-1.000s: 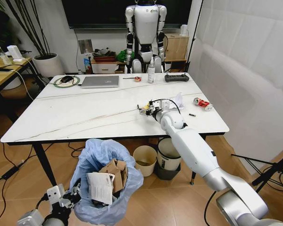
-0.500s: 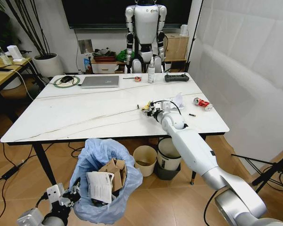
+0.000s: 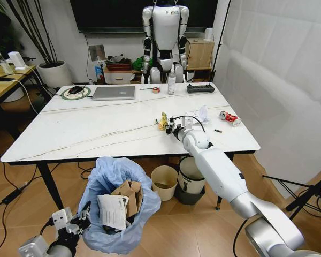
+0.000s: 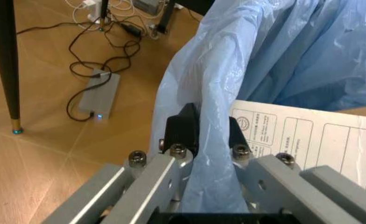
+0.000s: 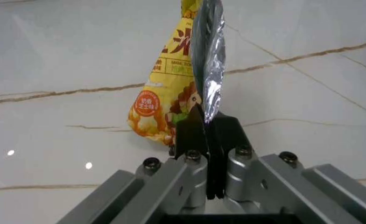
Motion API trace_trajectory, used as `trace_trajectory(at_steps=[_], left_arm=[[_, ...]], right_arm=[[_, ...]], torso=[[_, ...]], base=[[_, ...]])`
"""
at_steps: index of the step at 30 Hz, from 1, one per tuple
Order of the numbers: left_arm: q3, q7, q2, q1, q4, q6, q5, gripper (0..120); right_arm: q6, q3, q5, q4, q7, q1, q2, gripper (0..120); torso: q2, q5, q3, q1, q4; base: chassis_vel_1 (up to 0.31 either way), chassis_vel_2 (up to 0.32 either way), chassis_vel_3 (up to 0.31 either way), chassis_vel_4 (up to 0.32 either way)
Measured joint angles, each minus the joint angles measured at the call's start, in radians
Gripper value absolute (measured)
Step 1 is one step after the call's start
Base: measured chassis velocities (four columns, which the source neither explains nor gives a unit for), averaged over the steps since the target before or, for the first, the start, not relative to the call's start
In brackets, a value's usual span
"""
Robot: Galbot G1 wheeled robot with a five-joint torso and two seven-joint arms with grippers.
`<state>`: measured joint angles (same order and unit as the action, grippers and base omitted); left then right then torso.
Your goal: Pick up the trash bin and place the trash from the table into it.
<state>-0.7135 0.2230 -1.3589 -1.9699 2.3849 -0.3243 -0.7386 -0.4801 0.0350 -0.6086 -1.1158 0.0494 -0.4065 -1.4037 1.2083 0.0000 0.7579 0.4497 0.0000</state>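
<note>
The right pincer (image 5: 209,140) is squeezed tight on the edge of the yellow wrapper (image 5: 170,100), just above the white worktop (image 3: 85,128). The left pincer (image 4: 205,135) is clamped on the blue bag at the rim of the trash bin (image 3: 104,176), down by the floor in front of the worktop. Inside the bin are brown cardboard (image 3: 129,194) and a printed white paper (image 3: 113,211). A red can (image 3: 229,118) lies near the worktop's right edge.

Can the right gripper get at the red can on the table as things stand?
Probably not yet: the right gripper is shut on the yellow wrapper. The crushed red can lies unobstructed on the table near it.
</note>
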Motion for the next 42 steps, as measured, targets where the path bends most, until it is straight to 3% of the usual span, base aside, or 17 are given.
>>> trace_trajectory(at_steps=[7,13,19,25,33,42], left_arm=[[0.0,0.006,0.005,0.006,0.0,-0.002,-0.009,1],[0.007,0.008,0.005,0.009,0.0,-0.003,-0.013,1],[0.002,0.011,0.016,0.01,0.006,-0.005,-0.028,1],[0.003,0.013,0.019,0.012,0.006,-0.008,-0.036,1],[0.006,0.021,0.025,0.022,0.002,-0.015,-0.044,1],[0.005,0.024,0.029,0.023,0.001,-0.018,-0.046,1]], right_arm=[[0.026,0.024,-0.062,-0.088,-0.012,-0.013,0.034,0],[0.098,0.076,-0.232,-0.312,-0.076,-0.059,0.114,0],[0.153,0.144,-0.371,-0.587,-0.201,-0.086,0.259,0],[0.154,0.27,-0.408,-0.796,-0.192,-0.076,0.372,0],[0.132,0.421,-0.384,-0.907,-0.159,-0.023,0.44,0],[0.119,0.522,-0.345,-0.949,-0.16,0.029,0.442,0]], torso=[[0.0,-0.0001,0.0,0.0,-0.0001],[0.0,0.0002,0.0,0.0,0.0001],[0.0,0.0001,0.0,0.0,-0.0001],[0.0,0.0001,0.0,0.0,0.0],[0.0,0.0,0.0,0.0,-0.0001],[0.0,-0.0001,0.0,0.0,0.0001]], base=[[0.0,0.0,0.0,0.0],[0.0,0.0,0.0,0.0],[0.0,0.0,0.0,0.0],[0.0,0.0,0.0,0.0],[0.0,0.0,0.0,0.0],[0.0,0.0,0.0,0.0]])
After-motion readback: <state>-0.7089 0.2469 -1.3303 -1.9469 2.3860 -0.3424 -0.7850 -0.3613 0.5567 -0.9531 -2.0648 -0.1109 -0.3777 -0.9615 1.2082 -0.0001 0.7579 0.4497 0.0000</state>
